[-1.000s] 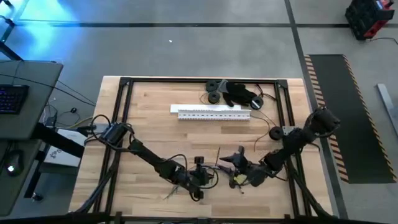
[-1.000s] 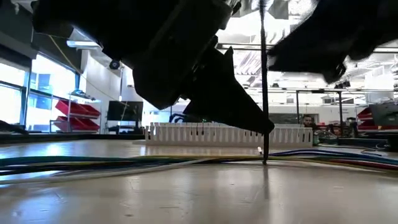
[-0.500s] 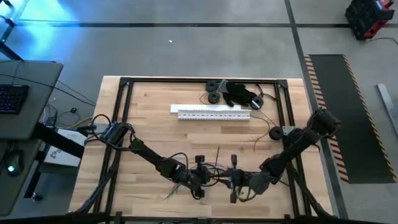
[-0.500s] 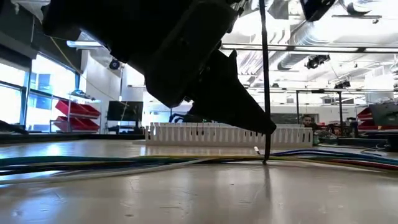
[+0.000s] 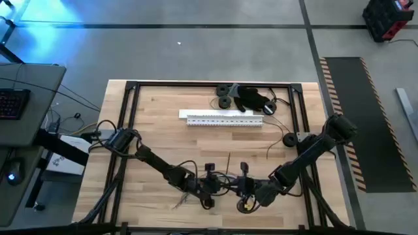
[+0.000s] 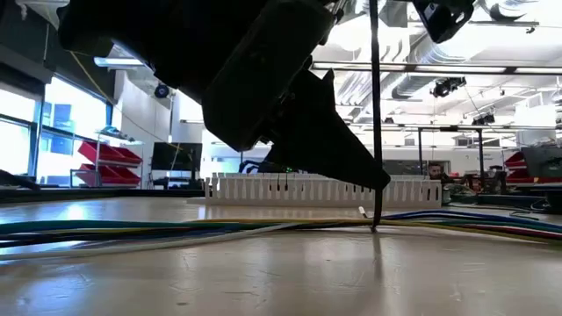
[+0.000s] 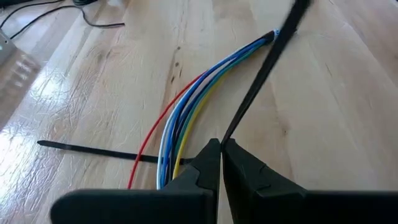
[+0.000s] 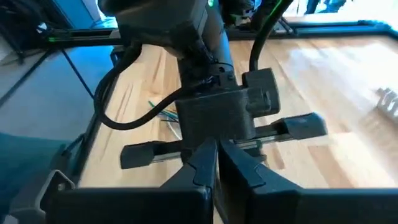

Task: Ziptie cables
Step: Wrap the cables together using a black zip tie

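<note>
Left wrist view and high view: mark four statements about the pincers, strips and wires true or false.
1. The left pincer is shut on a thin black plastic strip. True.
2. The bundle of thin coloured wires hangs in the air. False: it lies flat on the wooden table.
3. A second black strip lies flat on the wood and crosses the bundle. True.
4. The right pincer waits at the table's far edge. False: it is near the front edge, close beside the left pincer and facing it.
</note>
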`<state>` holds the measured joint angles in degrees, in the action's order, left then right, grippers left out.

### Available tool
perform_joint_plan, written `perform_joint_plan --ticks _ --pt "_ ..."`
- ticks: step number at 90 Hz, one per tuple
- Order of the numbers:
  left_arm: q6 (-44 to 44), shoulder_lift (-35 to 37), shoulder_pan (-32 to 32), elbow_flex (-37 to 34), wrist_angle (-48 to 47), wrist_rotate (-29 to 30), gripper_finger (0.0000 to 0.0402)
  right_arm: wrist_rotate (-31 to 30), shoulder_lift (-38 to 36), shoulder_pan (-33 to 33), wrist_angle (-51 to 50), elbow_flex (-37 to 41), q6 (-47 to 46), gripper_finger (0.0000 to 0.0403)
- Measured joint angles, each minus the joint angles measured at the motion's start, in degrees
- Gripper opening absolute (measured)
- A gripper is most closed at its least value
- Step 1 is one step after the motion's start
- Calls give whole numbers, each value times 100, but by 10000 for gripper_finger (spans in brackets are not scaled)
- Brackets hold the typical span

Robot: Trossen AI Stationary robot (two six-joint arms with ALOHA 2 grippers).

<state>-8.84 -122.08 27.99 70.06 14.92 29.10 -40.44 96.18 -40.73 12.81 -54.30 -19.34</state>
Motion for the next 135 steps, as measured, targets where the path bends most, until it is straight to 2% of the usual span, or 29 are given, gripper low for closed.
perform_joint_plan --ticks 8,17,53,65,92,105,120,135 --pt "0 0 0 0 0 0 0 -222 -19 -96 272 0 293 0" --pt "0 0 0 0 -2 0 0 16 -24 -120 523 0 433 0" --pt "-1 0 2 0 33 0 0 687 103 175 -210 0 -475 0" --pt "2 0 2 0 39 0 0 575 103 128 -202 0 -386 0" --pt "-103 0 -4 0 4 2 0 237 88 -176 452 2 540 5" --pt "-120 0 -9 0 -4 2 0 74 87 -377 248 2 610 46" --pt "-122 0 -9 0 -4 2 0 -641 174 -445 -328 2 41 125" --pt "-144 0 -11 0 -7 1 0 -542 481 -316 -119 4 -180 168"
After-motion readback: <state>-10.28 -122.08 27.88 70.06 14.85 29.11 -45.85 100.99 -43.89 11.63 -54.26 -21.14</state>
